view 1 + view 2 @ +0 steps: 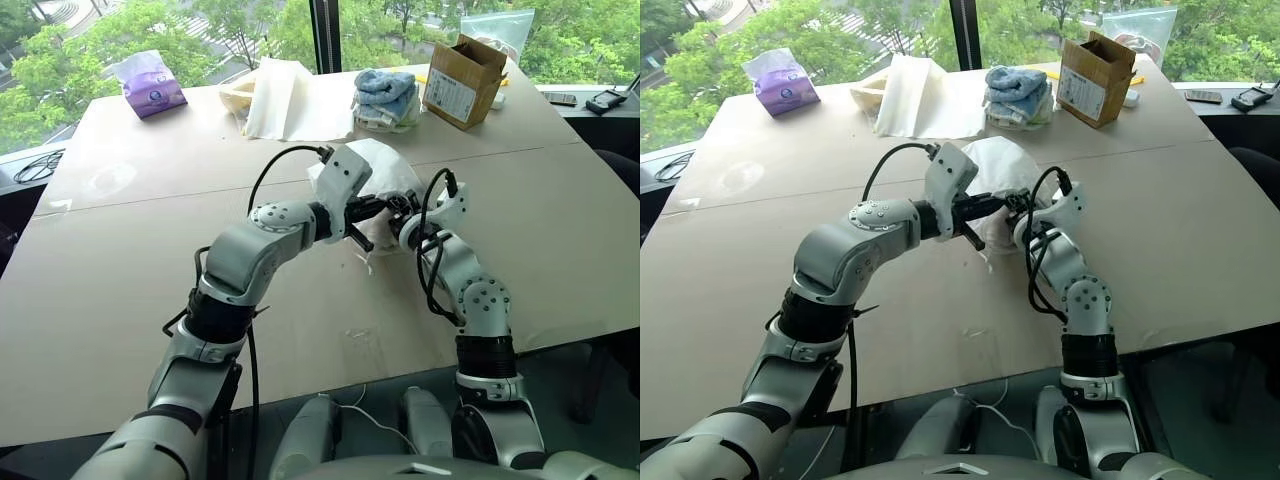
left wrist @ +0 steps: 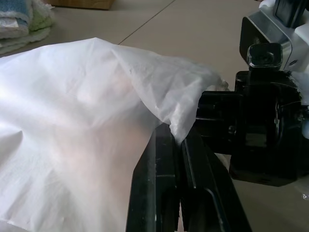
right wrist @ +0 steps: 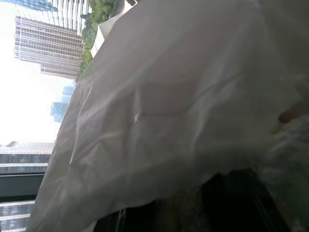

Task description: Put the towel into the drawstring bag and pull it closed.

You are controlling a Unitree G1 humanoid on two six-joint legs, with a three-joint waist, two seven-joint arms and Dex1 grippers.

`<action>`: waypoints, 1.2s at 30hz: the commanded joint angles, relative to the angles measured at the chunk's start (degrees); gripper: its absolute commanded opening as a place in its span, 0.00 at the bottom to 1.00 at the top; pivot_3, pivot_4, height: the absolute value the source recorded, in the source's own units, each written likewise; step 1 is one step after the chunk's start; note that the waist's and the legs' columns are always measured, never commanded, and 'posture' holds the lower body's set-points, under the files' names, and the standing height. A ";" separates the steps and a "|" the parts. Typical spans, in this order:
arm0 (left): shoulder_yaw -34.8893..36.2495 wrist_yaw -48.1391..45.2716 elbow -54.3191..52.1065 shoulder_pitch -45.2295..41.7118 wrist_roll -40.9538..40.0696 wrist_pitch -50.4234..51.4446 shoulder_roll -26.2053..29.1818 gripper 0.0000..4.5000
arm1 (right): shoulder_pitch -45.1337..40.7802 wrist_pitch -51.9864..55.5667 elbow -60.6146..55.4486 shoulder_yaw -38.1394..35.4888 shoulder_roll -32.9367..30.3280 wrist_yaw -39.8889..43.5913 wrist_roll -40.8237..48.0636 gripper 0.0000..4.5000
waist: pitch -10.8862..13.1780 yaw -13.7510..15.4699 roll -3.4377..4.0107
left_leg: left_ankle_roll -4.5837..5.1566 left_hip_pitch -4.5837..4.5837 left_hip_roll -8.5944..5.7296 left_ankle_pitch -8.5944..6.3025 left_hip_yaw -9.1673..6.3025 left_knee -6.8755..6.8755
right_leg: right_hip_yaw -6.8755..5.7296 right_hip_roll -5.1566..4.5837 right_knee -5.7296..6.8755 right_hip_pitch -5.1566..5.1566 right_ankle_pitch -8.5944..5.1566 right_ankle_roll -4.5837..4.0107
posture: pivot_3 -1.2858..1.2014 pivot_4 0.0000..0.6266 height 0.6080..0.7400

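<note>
The drawstring bag [image 1: 385, 165] is a thin white pouch, puffed up at the middle of the table [image 1: 120, 290]. My left gripper [image 1: 384, 205] is shut on the near rim of its mouth, and the left wrist view shows the fabric [image 2: 96, 121] pinched between the fingertips [image 2: 176, 133]. Just to the right, my right gripper [image 1: 405, 218] reaches into the same opening under the draped bag fabric [image 3: 169, 96]. A fluffy white mass, the towel [image 3: 289, 159], sits in its grip, mostly hidden by the bag. A white cord [image 1: 366, 262] dangles below the grippers.
At the far side of the table are a purple tissue pack [image 1: 152, 85], a cream cloth sheet [image 1: 285, 100], folded blue-and-white towels [image 1: 388, 98] and an open cardboard box [image 1: 462, 80]. Small devices [image 1: 605, 100] lie on the ledge at far right.
</note>
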 commanded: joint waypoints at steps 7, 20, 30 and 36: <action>2.55 -0.95 -1.19 -0.25 0.72 -0.14 0.92 0.00 | -6.86 0.82 0.62 9.35 -2.50 3.80 -12.78 0.28 | 0.03 -0.98 0.04 | 0.00 0.01 0.01 0.00 0.04 -0.02 | 0.03 0.03 0.01 -0.01 0.00 0.00 | 0.52 0.24 1.00; 4.17 1.34 1.63 -2.51 4.25 -1.27 0.20 0.00 | -4.77 6.81 -1.42 4.55 2.60 5.96 -5.84 0.28 | -0.06 -1.16 0.02 | 0.00 0.00 0.03 0.01 -0.05 -0.04 | -0.04 0.03 0.02 -0.01 0.00 0.00 | 0.52 0.24 1.00; 5.40 2.62 5.08 -4.14 6.53 -2.96 -1.06 0.00 | 0.18 16.58 -7.65 6.41 -2.64 11.30 -8.61 0.28 | -0.06 -0.96 0.02 | 0.00 0.00 0.00 0.00 -0.02 -0.02 | -0.02 0.00 0.00 0.00 0.00 0.00 | 0.52 0.24 1.00; 5.47 2.49 5.23 -4.12 6.90 -2.93 -1.60 0.00 | 2.26 18.61 -11.30 5.43 -4.50 13.49 -9.76 0.28 | -0.06 -0.84 0.02 | 0.01 0.00 0.00 0.00 -0.02 -0.02 | -0.03 0.00 0.00 0.00 0.00 0.00 | 0.52 0.24 1.00</action>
